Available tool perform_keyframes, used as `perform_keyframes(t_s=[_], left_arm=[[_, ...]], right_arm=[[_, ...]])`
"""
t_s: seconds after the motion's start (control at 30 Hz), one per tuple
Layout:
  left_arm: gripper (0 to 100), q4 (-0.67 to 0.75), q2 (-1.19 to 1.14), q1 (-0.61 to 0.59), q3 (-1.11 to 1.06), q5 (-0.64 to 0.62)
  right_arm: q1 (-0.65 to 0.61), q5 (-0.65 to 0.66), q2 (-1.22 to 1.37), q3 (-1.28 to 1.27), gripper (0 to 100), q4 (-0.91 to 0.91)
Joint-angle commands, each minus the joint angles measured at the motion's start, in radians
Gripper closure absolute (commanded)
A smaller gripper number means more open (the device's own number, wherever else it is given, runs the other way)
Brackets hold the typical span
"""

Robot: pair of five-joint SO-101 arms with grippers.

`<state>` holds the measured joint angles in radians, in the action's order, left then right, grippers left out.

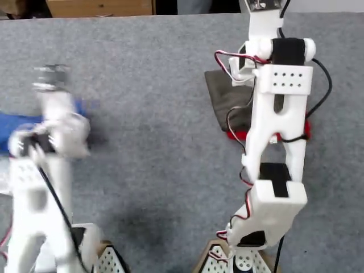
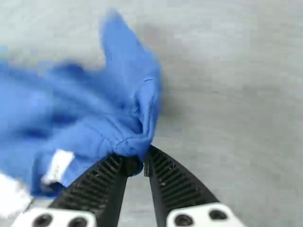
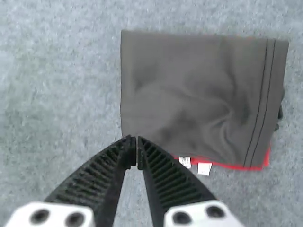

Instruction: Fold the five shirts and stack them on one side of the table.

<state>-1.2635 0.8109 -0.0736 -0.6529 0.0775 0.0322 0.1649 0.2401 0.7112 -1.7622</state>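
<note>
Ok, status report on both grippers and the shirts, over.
Left gripper shut on blue shirt. Right gripper shut, at edge of folded grey shirt lying on red shirt. No obstacle seen.

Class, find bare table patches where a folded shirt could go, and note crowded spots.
Free: middle of the grey felt table, between crumpled blue cloth shirt and folded dark grey shirt; also its far strip. Crowded: around both shirts.
</note>
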Motion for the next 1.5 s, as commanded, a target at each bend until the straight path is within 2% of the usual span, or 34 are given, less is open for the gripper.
perform_keyframes(t_s=[0.0, 0.1, 0.17, 0.2, 0.27, 0.33, 0.4, 0.53, 0.6, 0.67, 0.77, 0.83, 0.9, 0.97, 1.03, 1.17, 1.27, 1.4, 1.47], left_arm=[[97, 0.009, 0.189, 0.4, -0.007, -0.026], [97, 0.029, 0.173, 0.595, 0.033, -0.023], [96, 0.002, 0.132, 0.657, 0.05, -0.021], [93, -0.018, 0.104, 0.664, 0.054, -0.026], [79, -0.055, 0.06, 0.647, 0.053, -0.058], [69, -0.097, 0.029, 0.593, 0.062, -0.178], [68, -0.146, 0.026, 0.526, 0.108, -0.253], [68, -0.216, 0.026, 0.288, 0.234, -0.253], [68, -0.213, 0.014, 0.11, 0.269, -0.253], [69, -0.152, -0.006, -0.067, 0.245, -0.253], [69, -0.003, -0.086, -0.292, 0.114, -0.267], [69, 0.15, -0.18, -0.389, -0.008, -0.307], [69, 0.328, -0.301, -0.438, -0.111, -0.338], [69, 0.47, -0.425, -0.447, -0.157, -0.364], [69, 0.516, -0.545, -0.452, -0.143, -0.399], [73, 0.471, -0.74, -0.456, -0.05, -0.528], [85, 0.45, -0.818, -0.453, 0.025, -0.546], [97, 0.433, -0.859, -0.444, 0.096, -0.5], [97, 0.43, -0.864, -0.443, 0.111, -0.483]], right_arm=[[-0.002, -0.006, -0.088, -0.068, 98.6, -0.002], [-0.002, -0.006, -0.119, -0.143, 98.6, -0.002], [-0.002, -0.005, -0.131, -0.185, 98.6, -0.002], [-0.002, -0.002, -0.133, -0.2, 98.5, 0.0], [-0.002, -0.002, -0.133, -0.231, 96.9, 0.0], [-0.006, -0.006, -0.137, -0.268, 90.4, 0.0], [-0.008, -0.006, -0.14, -0.294, 80.9, 0.0], [-0.018, -0.006, -0.14, -0.332, 67.5, -0.002], [-0.035, -0.008, -0.14, -0.36, 67.5, -0.003], [-0.069, -0.008, -0.151, -0.409, 70.4, -0.003], [-0.172, -0.034, -0.199, -0.542, 80.0, -0.002], [-0.273, -0.095, -0.228, -0.647, 85.4, 0.005], [-0.362, -0.143, -0.246, -0.746, 85.9, 0.068], [-0.411, -0.201, -0.246, -0.845, 82.3, 0.175], [-0.44, -0.253, -0.242, -0.941, 76.3, 0.287], [-0.468, -0.287, -0.206, -1.089, 69.2, 0.428], [-0.463, -0.285, -0.179, -1.155, 76.7, 0.493], [-0.463, -0.284, -0.17, -1.178, 97.7, 0.535], [-0.465, -0.282, -0.17, -1.176, 96.7, 0.535]])
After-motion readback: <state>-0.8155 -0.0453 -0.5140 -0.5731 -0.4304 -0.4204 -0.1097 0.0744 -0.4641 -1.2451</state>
